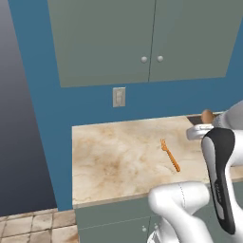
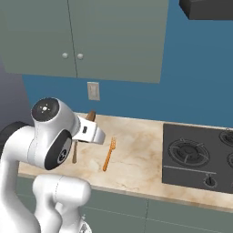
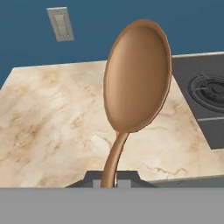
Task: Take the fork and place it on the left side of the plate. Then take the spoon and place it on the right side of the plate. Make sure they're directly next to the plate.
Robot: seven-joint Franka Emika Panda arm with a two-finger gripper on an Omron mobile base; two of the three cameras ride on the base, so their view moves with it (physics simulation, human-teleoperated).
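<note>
Spoon (image 3: 138, 74) clamped by its thin handle in the closed gripper (image 3: 110, 178), seen from the hand camera with the bowl raised large over the marble counter (image 3: 52, 118); wall outlet (image 3: 60, 24) on the blue wall beyond, cooktop (image 3: 205, 96) at the right edge. From the left base camera: fork (image 1: 170, 155) lying flat and alone on the counter (image 1: 114, 161), tines toward the wall, well apart from the arm; brown bowl of the spoon (image 1: 207, 116) peeking above the white arm at the right; outlet (image 1: 119, 97) under the grey cabinets (image 1: 142, 38). From the right base camera: fork (image 2: 109, 154) lying just right of the arm, spoon handle (image 2: 74, 152) hanging just below the arm's wrist, cooktop (image 2: 200, 157) further right.
</note>
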